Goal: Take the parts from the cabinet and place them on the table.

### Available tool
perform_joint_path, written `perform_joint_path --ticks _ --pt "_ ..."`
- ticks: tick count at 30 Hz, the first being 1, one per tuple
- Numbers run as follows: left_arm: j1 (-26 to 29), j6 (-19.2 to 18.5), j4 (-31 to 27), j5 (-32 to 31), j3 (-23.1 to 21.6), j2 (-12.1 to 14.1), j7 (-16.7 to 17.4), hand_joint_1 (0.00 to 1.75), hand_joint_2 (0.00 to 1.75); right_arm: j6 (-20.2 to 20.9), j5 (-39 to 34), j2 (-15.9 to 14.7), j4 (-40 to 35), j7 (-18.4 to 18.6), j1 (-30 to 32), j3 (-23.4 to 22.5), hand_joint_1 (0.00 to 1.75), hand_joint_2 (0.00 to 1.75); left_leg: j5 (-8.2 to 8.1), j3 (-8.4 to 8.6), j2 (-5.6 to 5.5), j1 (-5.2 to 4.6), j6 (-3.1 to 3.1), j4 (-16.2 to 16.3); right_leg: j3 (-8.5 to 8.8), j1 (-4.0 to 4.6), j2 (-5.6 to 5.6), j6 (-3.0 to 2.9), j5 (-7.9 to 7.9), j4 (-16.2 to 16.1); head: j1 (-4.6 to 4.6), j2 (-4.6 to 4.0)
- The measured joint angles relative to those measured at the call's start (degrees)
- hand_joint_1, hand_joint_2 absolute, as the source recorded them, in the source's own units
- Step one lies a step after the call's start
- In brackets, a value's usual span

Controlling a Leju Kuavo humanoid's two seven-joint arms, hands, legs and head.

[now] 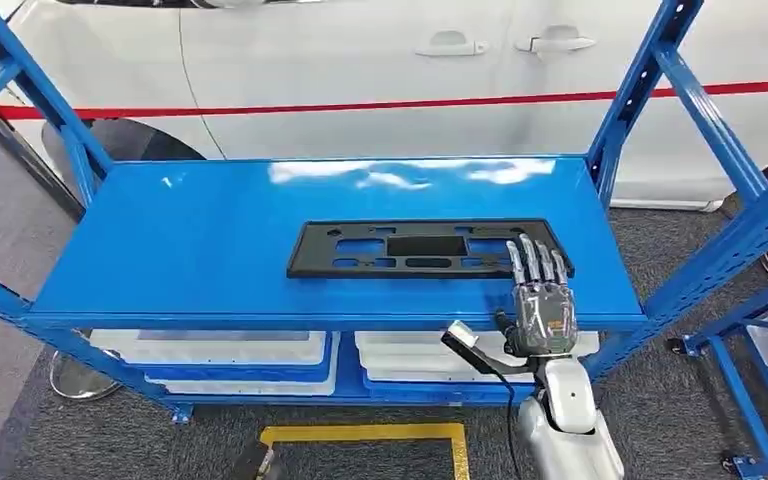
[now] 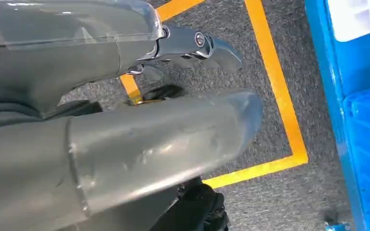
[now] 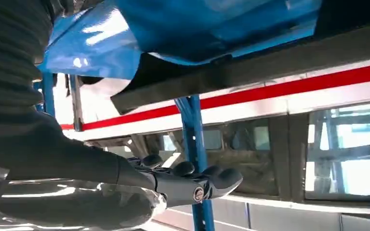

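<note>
A flat black plastic part (image 1: 410, 248) with several cut-outs lies on the blue cabinet shelf (image 1: 190, 250), right of centre. My right hand (image 1: 540, 300) reaches over the shelf's front edge, fingers straight and spread, their tips over the part's near right end; I cannot tell whether they touch it. In the right wrist view the hand (image 3: 183, 185) holds nothing, and the part's dark edge (image 3: 164, 77) is a short way from the fingers. My left hand (image 2: 164, 139) hangs above the floor, holding nothing, its fingers (image 2: 197, 45) loosely extended.
Blue uprights (image 1: 650, 70) frame the shelf on both sides. White and blue bins (image 1: 230, 352) fill the lower shelf. A white car (image 1: 360, 60) with a red stripe stands behind. Yellow tape (image 1: 360, 434) marks the grey carpet. Another blue rack (image 1: 760, 330) stands at the right.
</note>
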Motion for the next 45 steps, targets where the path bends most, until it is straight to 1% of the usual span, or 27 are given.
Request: perform_joint_path --ticks 2,3,4,7,9,11,13,15,17,18,20,21,22,24,25,27,28,29,30,33,34,37,39,40,43,44,45 --pt "-0.22 0.26 0.0 0.28 0.0 0.0 0.09 0.0 0.0 0.0 0.04 0.02 -0.02 -0.07 -0.02 -0.11 0.0 1.75 6.46 2.17 -0.01 -0.06 0.79 -8.36 1.48 0.02 0.1 0.25 -1.04 -0.07 0.02 0.0" --pt "-0.17 0.42 0.02 0.28 0.02 0.0 0.13 0.0 0.0 0.0 0.07 0.0 0.0 -0.09 -0.01 -0.17 0.0 1.75 11.35 2.81 -0.01 -0.15 1.27 -12.77 1.59 0.0 0.13 0.45 -1.52 -0.25 0.04 0.0" --pt "-0.2 0.46 0.02 0.28 0.0 0.0 0.17 0.0 0.0 0.04 0.06 0.04 0.04 -0.11 -0.01 -0.28 0.0 1.75 10.07 2.33 -0.01 -0.69 1.24 -12.52 1.98 0.12 0.35 0.81 -1.75 -0.15 0.04 0.0" --pt "-0.13 0.72 0.04 0.17 0.0 -0.07 0.2 0.0 0.0 0.02 -0.48 0.09 -0.48 -1.16 0.05 -0.61 0.0 1.75 10.74 2.75 -0.19 -0.91 1.82 -12.7 2.21 -0.01 0.36 1.94 -2.19 -0.91 0.02 0.0" --pt "-0.44 0.79 0.04 0.2 -0.09 -0.24 0.04 0.0 0.0 -0.09 -3.53 1.19 -3.86 -7.58 0.11 -2.74 0.0 1.75 10.99 3.59 -0.27 -0.37 2.25 -14.01 2.13 0.0 0.09 2.39 -3.26 0.16 0.07 0.0" --pt "-0.64 0.85 0.04 0.33 -0.09 -0.28 -0.04 0.0 0.0 -0.09 -8.91 4.09 -7.44 -19.28 -1.09 -9.63 0.0 1.75 10.6 3.84 -0.19 -0.41 2.98 -14.05 -1.98 0.04 -0.01 2.38 -6.84 7.36 0.09 0.0" --pt "-0.67 0.85 0.04 0.3 -0.11 -0.33 -0.04 0.0 0.0 -0.07 -10.99 6.18 -9.39 -23.91 -1.54 -15.87 0.0 1.75 10.2 4.25 -0.29 -0.56 3.48 -14.05 -7.19 0.02 -0.03 2.6 -8.97 15.78 0.09 0.0" --pt "-0.49 0.85 0.04 0.28 -0.13 -0.33 -0.04 0.0 0.0 -0.02 -11.08 7.06 -10.62 -24.59 -1.5 -19.37 0.0 1.75 9.81 4.76 -0.73 -0.55 3.44 -13.98 -8.05 -0.05 -0.05 2.59 -5.83 14.77 0.11 0.0" --pt "-0.34 0.85 0.04 0.28 -0.15 -0.46 -0.07 0.0 0.0 -0.02 -11.19 7.85 -11.85 -24.76 -1.88 -21.36 0.0 1.75 9.38 5.38 -0.84 -0.58 3.14 -13.81 -4.67 0.01 -0.06 2.16 0.31 5.57 0.09 0.0" --pt "-0.42 0.85 0.04 0.28 -0.18 -0.5 -0.07 0.0 0.0 -0.02 -10.95 8.26 -12.33 -24.83 -2.24 -22.01 0.0 1.75 9.16 5.46 -0.82 -0.59 2.89 -13.65 -2.99 0.11 -0.12 1.79 2.26 1.19 0.09 0.0" --pt "-0.71 0.87 0.04 0.26 -0.28 -0.57 -0.15 0.0 0.0 0.0 -10.56 9.03 -12.88 -24.83 -2.35 -23.1 0.0 1.75 8.83 5.31 -0.8 -0.95 2.2 -13.4 -2.69 0.46 -0.14 1.53 1.78 -0.12 0.02 0.0" --pt "-0.73 0.9 0.04 0.22 -0.28 -0.59 -0.22 0.0 0.0 0.0 -10.54 9.4 -13.4 -24.83 -1.94 -23.3 0.19 1.75 8.77 5.35 -0.82 -0.95 1.95 -13.47 -2.7 0.56 -0.08 1.39 1.73 -0.15 0.07 0.0" --pt "-0.69 0.9 0.04 0.2 -0.31 -0.61 -0.22 0.0 0.0 0.02 -9.95 9.51 -13.51 -24.83 -1.89 -23.67 1.75 1.75 8.86 5.43 -0.8 -0.88 1.57 -13.62 -2.72 0.68 -0.03 1.04 1.77 -0.15 0.06 0.0" --pt "-0.7 0.9 0.04 0.13 -0.41 -0.59 -0.22 0.0 0.0 0.04 -8.88 10.03 -13.46 -24.81 -2.1 -24.19 1.75 1.75 8.0 5.13 -0.76 -0.75 0.92 -12.51 -2.36 0.05 -0.08 0.24 2.37 -0.88 0.09 0.0" --pt "-0.76 0.9 0.04 0.11 -0.46 -0.59 -0.22 0.0 0.0 0.04 -8.17 10.27 -13.44 -24.79 -2.09 -24.26 1.75 1.75 6.04 4.07 -0.71 -0.71 0.52 -10.07 -2.32 -0.06 -0.09 0.08 2.41 -0.93 -0.11 0.0" --pt "-0.78 0.9 0.04 0.11 -0.5 -0.59 -0.22 0.0 0.0 0.04 -7.1 10.64 -13.33 -24.59 -1.8 -24.39 1.75 1.75 1.58 0.24 -0.7 -0.25 -0.14 -1.41 -2.36 -0.04 -0.2 0.02 2.39 -0.91 -0.13 0.0" --pt "-0.72 0.9 0.04 0.11 -0.5 -0.61 -0.22 0.0 0.0 0.04 -7.02 10.64 -13.31 -24.54 -1.64 -24.41 1.75 1.75 0.16 -1.64 -0.7 -0.12 -0.37 2.57 -2.43 -0.03 -0.28 0.01 2.38 -0.88 -0.11 0.0" --pt "-0.61 0.9 0.04 0.11 -0.52 -0.61 -0.22 0.0 0.0 0.04 -6.97 10.69 -13.31 -24.52 -1.51 -24.41 1.75 1.75 0.24 -2.34 -0.69 -0.02 -0.48 4.06 -2.43 -0.04 -0.3 0.03 2.36 -0.87 -0.13 0.0" --pt "-0.58 0.92 0.04 0.11 -0.52 -0.61 -0.22 0.0 0.0 0.04 -6.95 10.77 -13.31 -24.46 -1.46 -24.44 0.07 1.75 1.62 -1.69 -0.68 0.04 -0.5 2.68 -2.4 -0.06 -0.28 0.09 2.32 -0.86 -0.11 0.0" --pt "-0.81 0.96 0.04 0.11 -0.55 -0.59 -0.22 0.0 0.0 0.04 -6.51 10.99 -13.35 -24.46 -1.52 -24.52 0.0 1.75 8.69 5.93 -0.67 0.03 0.2 -12.11 -1.9 -0.09 -0.17 0.42 2.11 -0.86 -0.11 0.0" --pt "-0.98 0.98 0.04 0.11 -0.57 -0.59 -0.22 0.0 0.0 0.04 -6.36 11.1 -13.35 -24.46 -1.54 -24.55 0.0 1.75 7.65 6.77 -0.72 -0.32 0.46 -13.8 -1.92 0.18 -0.18 0.7 2.03 -0.87 -0.11 0.0" --pt "-1.07 1.03 0.04 0.11 -0.63 -0.61 -0.2 0.0 0.0 0.04 -6.23 11.23 -13.35 -24.3 -1.58 -24.65 0.0 1.75 8.01 6.64 -0.76 -0.72 1.41 -13.88 -1.86 -0.05 -0.21 1.75 2.24 -1.21 -0.11 0.0" --pt "-1.07 1.05 0.04 0.13 -0.68 -0.72 -0.2 0.0 0.0 0.04 -6.38 11.26 -13.38 -24.0 -1.65 -24.7 0.0 1.75 8.81 7.31 -0.62 -0.08 2.41 -15.26 -1.73 -0.11 -0.23 2.47 1.9 -1.05 -0.09 0.0" --pt "-1.2 1.09 0.04 0.17 -0.72 -0.79 -0.22 0.0 0.0 0.04 -6.43 11.26 -13.38 -23.93 -1.77 -24.72 0.0 1.75 8.92 7.43 -0.63 -0.19 2.87 -15.5 -2.52 -0.02 -0.25 2.52 0.48 0.81 -0.05 0.0" --pt "-1.28 1.14 0.04 0.22 -0.77 -0.83 -0.2 0.0 0.0 0.04 -6.47 11.26 -13.35 -23.87 -1.55 -24.76 0.0 1.75 8.82 7.23 -0.53 -0.47 3.25 -15.43 -8.95 -0.07 -0.24 2.89 -5.75 13.7 -0.07 0.0" --pt "-1.21 1.12 0.04 0.22 -0.77 -0.83 -0.2 0.0 0.0 0.04 -6.49 11.26 -13.33 -23.87 -1.43 -24.83 0.0 1.75 8.8 7.19 -0.54 -0.56 3.28 -15.33 -10.38 -0.07 -0.25 2.95 -6.02 16.31 -0.07 0.0" --pt "-1.13 1.14 0.04 0.22 -0.77 -0.83 -0.18 0.0 0.0 0.04 -6.51 11.26 -13.33 -23.85 -1.39 -24.87 0.0 1.75 8.75 7.22 -0.56 -0.58 3.29 -15.24 -10.21 -0.07 -0.26 2.94 -4.84 15.74 -0.04 0.0"
